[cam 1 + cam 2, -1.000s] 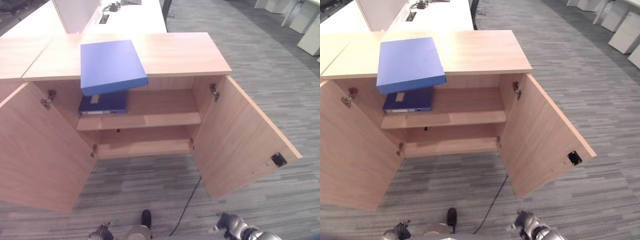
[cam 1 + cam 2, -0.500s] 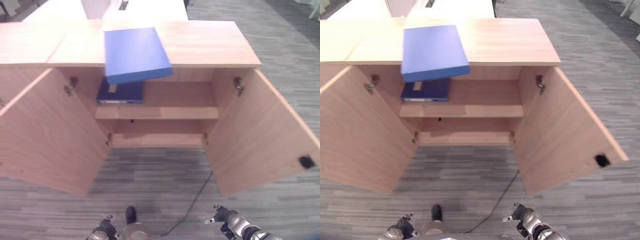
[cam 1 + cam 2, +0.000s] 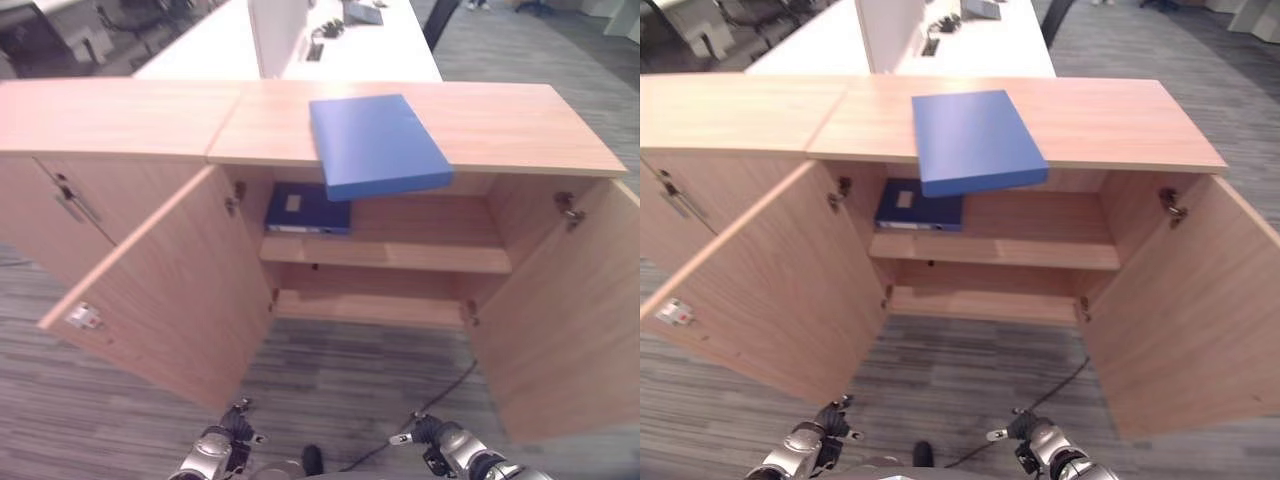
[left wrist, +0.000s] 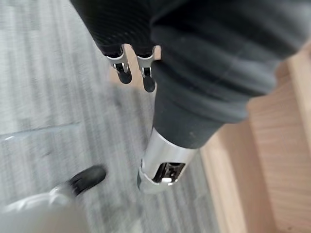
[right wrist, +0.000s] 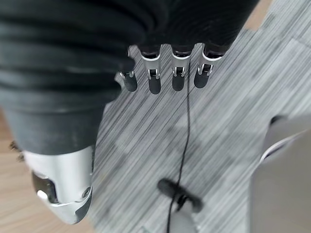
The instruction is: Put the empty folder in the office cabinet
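**Blue folder on the cabinet top, both hands down low**

Blue folder lies flat on the wooden top of the office cabinet, its near edge jutting out over the open front. Both doors stand wide. On the upper shelf just below it rests a darker blue binder, pushed to the left side. Down near the grey carpet, the left hand and right hand hang well apart from the cabinet, fingers loosely straight, holding nothing
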Controlling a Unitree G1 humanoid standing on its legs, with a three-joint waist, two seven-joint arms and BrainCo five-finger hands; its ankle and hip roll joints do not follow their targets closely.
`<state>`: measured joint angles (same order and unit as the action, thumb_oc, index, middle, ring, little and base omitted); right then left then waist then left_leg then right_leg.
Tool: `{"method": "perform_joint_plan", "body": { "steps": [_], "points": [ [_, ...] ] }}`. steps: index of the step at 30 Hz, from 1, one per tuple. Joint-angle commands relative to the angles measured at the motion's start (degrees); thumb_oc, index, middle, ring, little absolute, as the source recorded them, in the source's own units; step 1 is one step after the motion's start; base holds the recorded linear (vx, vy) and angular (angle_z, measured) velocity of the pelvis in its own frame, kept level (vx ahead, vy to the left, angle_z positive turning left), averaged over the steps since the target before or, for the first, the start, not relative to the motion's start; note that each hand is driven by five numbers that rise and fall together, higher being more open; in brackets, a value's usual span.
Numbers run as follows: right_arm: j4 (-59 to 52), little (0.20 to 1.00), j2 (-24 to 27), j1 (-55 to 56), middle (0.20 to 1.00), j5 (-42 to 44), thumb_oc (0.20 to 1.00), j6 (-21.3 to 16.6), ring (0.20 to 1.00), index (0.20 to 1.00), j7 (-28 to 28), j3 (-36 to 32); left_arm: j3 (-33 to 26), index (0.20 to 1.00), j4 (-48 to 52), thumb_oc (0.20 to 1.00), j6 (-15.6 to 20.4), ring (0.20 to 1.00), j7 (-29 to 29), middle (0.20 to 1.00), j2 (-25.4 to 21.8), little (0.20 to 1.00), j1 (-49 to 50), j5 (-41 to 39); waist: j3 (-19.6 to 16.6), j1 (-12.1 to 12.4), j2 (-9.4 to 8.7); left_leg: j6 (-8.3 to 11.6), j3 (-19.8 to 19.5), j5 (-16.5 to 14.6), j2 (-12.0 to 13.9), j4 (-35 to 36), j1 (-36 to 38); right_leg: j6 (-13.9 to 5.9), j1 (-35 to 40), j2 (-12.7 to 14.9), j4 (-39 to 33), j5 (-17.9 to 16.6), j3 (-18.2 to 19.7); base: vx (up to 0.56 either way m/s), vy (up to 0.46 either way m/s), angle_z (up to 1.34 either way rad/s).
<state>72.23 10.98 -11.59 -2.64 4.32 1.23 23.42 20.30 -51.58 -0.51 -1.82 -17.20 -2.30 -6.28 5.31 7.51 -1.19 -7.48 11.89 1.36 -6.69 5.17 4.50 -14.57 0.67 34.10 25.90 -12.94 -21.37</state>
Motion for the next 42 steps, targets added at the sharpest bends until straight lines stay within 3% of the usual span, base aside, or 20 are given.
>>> {"method": "perform_joint_plan", "body": {
  "steps": [1, 2, 3, 4, 7, 10, 15, 18, 19, 20, 21, 22, 23, 24, 25, 27, 38, 42],
  "points": [
    [0.5, 1.000, 0.9, -2.6, 1.000, 3.5, 1.000, -0.2, 1.000, 1.000, -0.3, -0.5, -1.4, 1.000, 5.1, 1.000, 1.6, 1.000, 0.1, 1.000, 1.1, 1.000, -0.4, -1.8, 1.6, 0.1, 1.37, 5.22, -4.9, -5.2, 4.0, -0.2, 0.1, 4.83, -3.1, -11.2, -10.1, 5.7, -1.4, 0.03, 0.017, 0.27],
    [0.5, 1.000, 0.9, -2.6, 1.000, 3.5, 1.000, -0.2, 1.000, 1.000, -0.3, -0.5, -1.5, 1.000, 5.3, 1.000, 1.5, 1.000, 0.1, 1.000, 1.1, 1.000, -0.2, -1.8, 1.6, 0.2, 1.46, 5.36, -4.8, -5.3, 4.2, -0.2, 0.1, 5.01, -3.1, -11.4, -10.0, 5.9, -1.5, 0.04, 0.010, 0.28],
    [-0.1, 1.000, 0.9, -2.7, 1.000, 3.9, 1.000, -0.2, 1.000, 1.000, -0.6, -0.4, -1.3, 1.000, 9.4, 1.000, 1.3, 1.000, 0.4, 1.000, 0.5, 1.000, 0.4, -2.2, 3.3, -0.7, 1.95, 5.49, -5.7, -5.2, 4.4, -0.2, 1.1, 5.78, -6.5, -16.3, -12.1, 8.3, -0.1, -0.04, -0.070, 0.34],
    [-0.5, 1.000, 0.8, -3.1, 1.000, 4.2, 1.000, -0.1, 1.000, 1.000, -0.9, -0.3, -1.4, 1.000, 13.4, 1.000, 1.3, 1.000, 0.7, 1.000, -0.3, 1.000, 0.6, -2.4, 4.9, -1.6, 1.34, 5.64, -6.3, -4.2, 3.9, -0.2, 1.3, 6.37, -9.1, -19.8, -16.0, 6.7, 0.4, -0.03, -0.101, 0.11],
    [0.3, 1.000, 0.9, -2.7, 1.000, 4.0, 1.000, 0.0, 1.000, 1.000, -1.0, -0.8, -1.8, 1.000, 20.6, 1.000, 1.7, 1.000, 1.7, 1.000, -1.3, 1.000, 1.8, -1.2, 4.1, -1.2, -0.34, 6.29, -7.2, -4.8, 3.5, -0.2, 1.7, 6.49, -5.5, -23.0, -23.8, 6.3, 0.7, 0.11, -0.192, 0.94],
    [1.7, 1.000, 0.9, -2.6, 1.000, 5.0, 1.000, -0.3, 1.000, 1.000, -1.7, -1.8, -4.4, 1.000, 34.0, 1.000, 3.1, 1.000, 2.0, 1.000, -4.2, 1.000, 5.5, -1.1, 1.5, -0.1, -1.56, 8.16, -6.5, -5.3, 7.0, -0.2, 2.6, 7.03, -1.3, -26.4, -28.4, 7.1, 0.7, 0.28, -0.358, 0.19],
    [2.6, 1.000, 0.8, -0.7, 1.000, 5.3, 1.000, -0.6, 1.000, 1.000, -1.7, -2.6, -5.7, 1.000, 41.2, 1.000, 4.1, 1.000, 1.7, 1.000, -6.5, 1.000, 6.1, 1.0, 1.1, -0.6, -2.41, 9.69, -6.1, -5.3, 9.3, -0.2, 3.7, 7.84, 0.1, -28.1, -29.2, 8.3, 0.9, 0.14, -0.213, -0.44],
    [3.7, 1.000, 0.6, 1.0, 1.000, 6.9, 1.000, -1.0, 1.000, 1.000, -2.9, -4.3, -8.2, 1.000, 47.3, 1.000, 5.8, 1.000, -2.0, 1.000, -6.8, 1.000, 6.4, 4.3, 1.1, -0.8, -3.04, 11.59, -6.1, -5.4, 11.7, -1.1, 4.5, 8.79, 1.8, -29.6, -29.4, 10.0, 0.3, 0.14, -0.322, 0.02],
    [3.3, 1.000, 0.2, 2.0, 1.000, 8.5, 1.000, -1.7, 1.000, 1.000, -5.0, -4.7, -11.1, 1.000, 52.9, 1.000, 7.0, 1.000, -7.4, 1.000, -8.2, 1.000, 6.1, 9.6, 4.5, -0.1, -4.19, 12.67, -6.5, -5.4, 14.1, -18.1, -3.0, 11.03, 2.8, -30.0, -27.6, 12.3, -0.1, 0.05, -0.447, 0.27],
    [3.3, 1.000, 0.2, 1.9, 1.000, 8.5, 1.000, -1.7, 1.000, 1.000, -5.0, -4.7, -11.2, 1.000, 53.0, 1.000, 7.0, 1.000, -7.4, 1.000, -8.2, 1.000, 6.1, 9.7, 4.4, -0.2, -4.16, 12.69, -6.6, -5.6, 14.2, -18.7, -3.4, 11.07, 2.8, -30.1, -27.6, 12.3, -0.2, -0.01, -0.389, 0.41],
    [3.2, 1.000, 0.6, 2.0, 1.000, 9.0, 1.000, -1.8, 1.000, 1.000, -6.0, -4.9, -12.9, 1.000, 55.0, 1.000, 7.9, 1.000, -10.9, 1.000, -8.6, 1.000, 6.0, 12.4, 5.7, 0.6, -4.25, 12.27, -7.4, -2.2, 14.2, -25.7, -7.0, 12.00, 3.2, -30.0, -26.8, 13.1, -0.6, -0.01, -0.080, 0.27],
    [3.2, 1.000, 0.6, 2.0, 1.000, 9.1, 1.000, -1.8, 1.000, 1.000, -6.0, -4.9, -12.9, 1.000, 55.0, 1.000, 7.9, 1.000, -10.9, 1.000, -8.6, 1.000, 6.0, 12.4, 5.6, 0.4, -4.20, 12.29, -7.6, -2.4, 14.3, -26.2, -7.4, 12.04, 3.0, -30.1, -26.8, 13.1, -0.8, 0.03, -0.082, 0.09],
    [3.3, 1.000, 0.8, 2.3, 1.000, 9.3, 1.000, -1.8, 1.000, 1.000, -6.5, -5.1, -15.1, 1.000, 56.4, 1.000, 8.0, 1.000, -14.6, 1.000, -8.0, 1.000, 6.2, 14.1, 5.7, 0.6, -4.28, 11.41, -7.7, -2.9, 13.1, -25.0, -9.5, 11.64, 3.2, -29.7, -26.7, 13.4, -0.6, 0.03, -0.002, -0.06],
    [3.3, 1.000, 0.8, 2.3, 1.000, 9.3, 1.000, -1.8, 1.000, 1.000, -6.5, -5.1, -15.1, 1.000, 56.5, 1.000, 8.0, 1.000, -14.6, 1.000, -8.0, 1.000, 6.3, 14.1, 5.6, 0.6, -4.33, 11.35, -7.7, -2.8, 13.0, -24.9, -9.6, 11.59, 3.1, -29.6, -26.6, 13.5, -0.7, 0.10, 0.028, 0.08],
    [3.6, 1.000, 1.0, 2.8, 1.000, 9.3, 1.000, -2.0, 1.000, 1.000, -6.6, -5.1, -17.2, 1.000, 57.1, 1.000, 7.9, 1.000, -18.0, 1.000, -7.0, 1.000, 6.6, 15.9, 5.2, 1.2, -4.58, 10.87, -8.9, -4.8, 10.2, -20.4, -11.1, 10.92, 3.5, -29.1, -26.9, 13.3, -0.1, 0.11, 0.053, 0.16],
    [4.0, 1.000, 0.4, 3.6, 1.000, 9.4, 1.000, -2.6, 1.000, 1.000, -6.9, -5.2, -18.8, 1.000, 57.3, 1.000, 8.1, 1.000, -21.3, 1.000, -6.0, 1.000, 7.3, 17.9, 4.4, 1.3, -4.39, 10.83, -9.6, -5.1, 9.3, -14.8, -8.4, 10.43, 4.0, -29.3, -27.0, 13.4, 1.0, 0.14, 0.064, -0.02],
    [5.2, 1.000, -0.8, 6.4, 1.000, 10.5, 1.000, -2.6, 1.000, 1.000, -6.4, -6.6, -22.7, 1.000, 59.3, 1.000, 7.4, 1.000, -25.2, 1.000, -6.0, 1.000, 8.2, 20.6, 0.8, 0.5, -4.00, 10.31, -9.2, -2.6, 8.4, -0.7, 0.3, 9.21, 6.1, -29.0, -29.8, 12.1, 1.6, 0.08, 0.055, -0.08],
    [5.2, 1.000, -1.4, 6.3, 1.000, 9.7, 1.000, -2.8, 1.000, 1.000, -6.1, -5.6, -22.8, 1.000, 62.2, 1.000, 7.6, 1.000, -26.3, 1.000, -7.6, 1.000, 6.4, 23.7, 0.3, 0.3, -4.09, 10.20, -9.0, -3.0, 8.1, -0.2, 0.8, 8.84, 6.4, -29.0, -30.4, 11.9, 2.0, 0.03, 0.030, -0.02]
  ]
}}
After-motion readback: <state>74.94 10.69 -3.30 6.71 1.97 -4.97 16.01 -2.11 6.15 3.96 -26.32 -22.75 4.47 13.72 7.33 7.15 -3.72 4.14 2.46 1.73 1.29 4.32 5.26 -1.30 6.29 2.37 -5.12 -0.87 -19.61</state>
